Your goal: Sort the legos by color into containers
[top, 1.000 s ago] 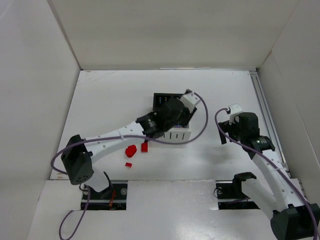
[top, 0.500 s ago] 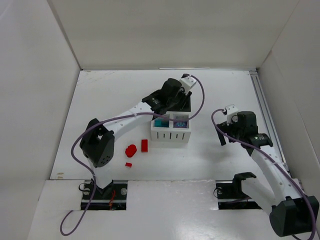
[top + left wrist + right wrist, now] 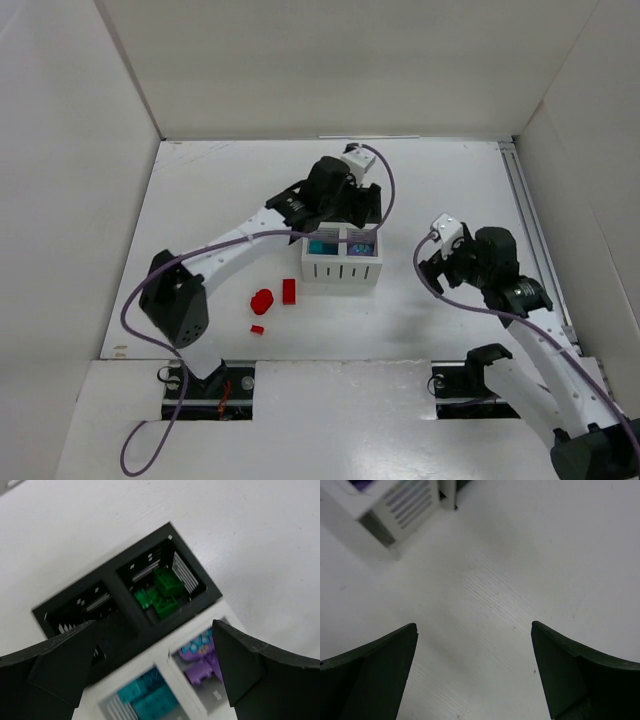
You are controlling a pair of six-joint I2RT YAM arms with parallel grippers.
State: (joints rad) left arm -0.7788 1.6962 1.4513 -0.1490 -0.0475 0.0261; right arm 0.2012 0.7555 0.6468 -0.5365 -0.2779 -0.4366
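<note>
My left gripper (image 3: 355, 208) hangs open above the containers, its fingers spread wide with nothing between them. In the left wrist view the left gripper (image 3: 154, 626) looks down on the black pair (image 3: 102, 572); green legos (image 3: 161, 592) lie in its right bin, and its left bin looks dark. The white pair (image 3: 152, 664) holds teal legos (image 3: 149, 699) and purple legos (image 3: 197, 672). A red oval (image 3: 262, 300), a red brick (image 3: 289, 291) and a small red piece (image 3: 257, 329) lie on the table left of the white bins (image 3: 341, 268). My right gripper (image 3: 437, 268) is open over bare table (image 3: 473, 626).
White walls close in the table on the left, back and right. A metal rail (image 3: 525, 215) runs along the right edge. A corner of the white bins (image 3: 385, 505) shows at the top left of the right wrist view.
My left gripper has moved from over the white bins back to the black pair and gone from shut to wide open. The right gripper has drifted slightly left, still open.
</note>
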